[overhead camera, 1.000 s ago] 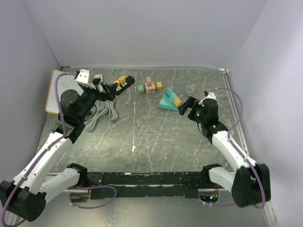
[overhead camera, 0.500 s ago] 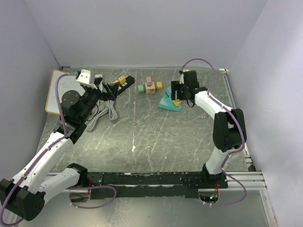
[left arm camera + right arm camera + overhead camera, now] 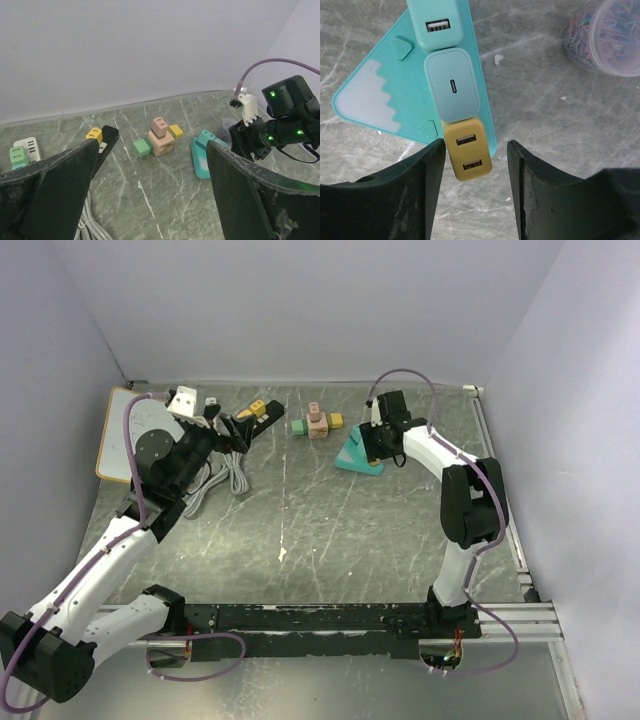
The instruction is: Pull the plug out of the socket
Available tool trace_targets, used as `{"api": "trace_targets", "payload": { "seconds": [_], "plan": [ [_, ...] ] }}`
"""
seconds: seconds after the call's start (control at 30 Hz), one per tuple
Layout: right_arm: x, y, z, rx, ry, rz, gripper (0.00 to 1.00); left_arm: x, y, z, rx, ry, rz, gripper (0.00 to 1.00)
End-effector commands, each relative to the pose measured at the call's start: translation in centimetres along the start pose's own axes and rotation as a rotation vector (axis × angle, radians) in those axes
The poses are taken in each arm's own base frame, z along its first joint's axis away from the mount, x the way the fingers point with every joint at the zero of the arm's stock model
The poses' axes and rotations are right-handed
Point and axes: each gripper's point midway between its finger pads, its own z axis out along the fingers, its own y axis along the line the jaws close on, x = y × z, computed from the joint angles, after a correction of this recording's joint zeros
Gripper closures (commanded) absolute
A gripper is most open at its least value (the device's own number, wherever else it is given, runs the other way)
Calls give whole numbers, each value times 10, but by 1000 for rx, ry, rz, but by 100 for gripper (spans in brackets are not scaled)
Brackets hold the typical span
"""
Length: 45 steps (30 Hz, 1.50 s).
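In the right wrist view the right gripper (image 3: 475,147) sits low over the yellow plug (image 3: 467,148), with its two dark fingers straddling the plug at the bottom of the frame. The claw is only partly spread. A clear strip of table (image 3: 545,125) shows between the plug and the finger on the frame's right. The finger on the frame's left seems to be touching the plug's edge, though the gap is too fine to tell.

The yellow plug is seated at the lower corner of the teal triangular socket (image 3: 380,100), touching a pale blue plug (image 3: 452,85) just above it (a teal plug (image 3: 434,22) comes next in the row). A jar of paper clips (image 3: 607,37) stands at the upper right, apart from the socket.

In the left wrist view the left gripper (image 3: 151,150) is spread wide, its fingers framing a pink adapter (image 3: 160,140) near the centre of the frame.
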Motion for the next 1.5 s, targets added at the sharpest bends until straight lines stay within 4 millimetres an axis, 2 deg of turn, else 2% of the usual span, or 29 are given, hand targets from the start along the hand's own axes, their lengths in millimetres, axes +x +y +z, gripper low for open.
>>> {"api": "trace_targets", "payload": {
  "seconds": [0.0, 0.1, 0.27, 0.3, 0.37, 0.47, 0.6, 0.67, 0.7, 0.8, 0.87, 0.97, 1.07, 1.2, 1.33, 1.47],
  "plan": [
    [-9, 3, 4, -12, -18, -11, 48, -6, -2, 2, 1, -32, 11, 0],
    [-14, 7, 7, -24, -41, -3, 50, -5, -2, 2, 3, -27, 9, 0],
    [-13, 16, 5, -22, -44, 18, 62, -2, -2, 5, 3, -8, 6, 0],
    [-9, 19, 4, -20, -45, 23, 64, 0, -2, 6, 2, -1, 4, 0],
    [-3, 25, 0, -16, -53, 37, 76, 4, -3, 8, 4, 17, -6, 1],
    [9, 40, -15, -21, -61, 58, 82, 10, -4, 11, 1, 41, -35, 1],
    [31, 69, -41, -65, -94, 85, 82, 28, -15, 16, 16, 106, -86, 1],
    [36, 89, -53, -148, -121, 134, 82, 46, -27, 21, 46, 169, -123, 2],
    [50, 99, -56, -194, -104, 146, 82, 55, -35, 23, 66, 205, -144, 2],
    [67, 118, -69, -282, -91, 159, 81, 88, -60, 26, 146, 338, -242, 0],
    [75, 123, -77, -322, -95, 160, 81, 118, -74, 18, 203, 455, -314, 1],
    [82, 141, -93, -405, -123, 153, 81, 160, -86, -10, 248, 595, -430, 0],
    [83, 154, -101, -471, -150, 179, 80, 192, -87, -45, 221, 692, -541, 0],
    [89, 157, -96, -451, -194, 242, 81, 228, -83, -86, 145, 796, -647, 3],
    [92, 169, -97, -491, -246, 301, 81, 247, -86, -107, 116, 858, -732, 5],
    [95, 178, -98, -517, -251, 326, 81, 254, -87, -105, 107, 904, -727, 5]
  ]
}}
